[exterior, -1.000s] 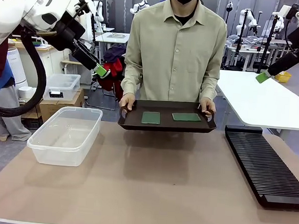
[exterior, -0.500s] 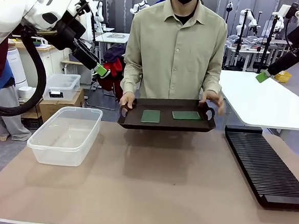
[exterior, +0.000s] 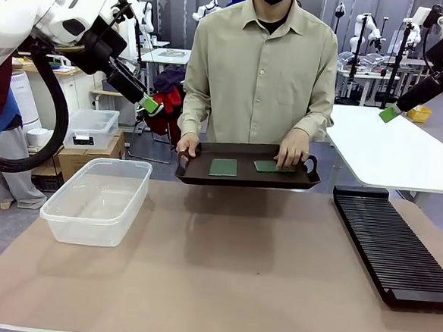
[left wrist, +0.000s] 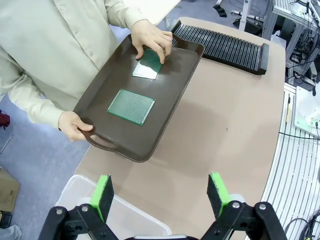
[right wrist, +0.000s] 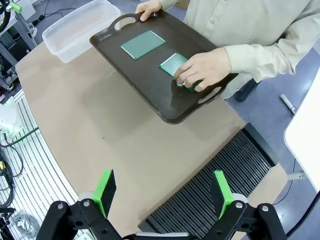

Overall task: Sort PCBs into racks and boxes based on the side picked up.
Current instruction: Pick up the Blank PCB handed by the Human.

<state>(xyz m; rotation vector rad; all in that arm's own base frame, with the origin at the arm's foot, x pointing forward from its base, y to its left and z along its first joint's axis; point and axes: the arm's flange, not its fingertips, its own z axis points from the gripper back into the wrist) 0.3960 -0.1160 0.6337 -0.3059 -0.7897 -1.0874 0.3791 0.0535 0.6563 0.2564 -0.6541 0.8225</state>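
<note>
Person's hand (exterior: 292, 150) has hopped off the tray (exterior: 243, 180) handle onto the right PCB (exterior: 269, 167). Left to right: my left claw (left wrist: 161, 195) gaping, empty; left PCB (exterior: 223, 167) flat on the tray, right PCB tipped up by the person's hand; my right claw (right wrist: 163, 192) gaping, empty.

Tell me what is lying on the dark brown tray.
On the tray are two green boards. One PCB is fully exposed. The person's hand is tipping up the other PCB, hiding part of it.
</note>
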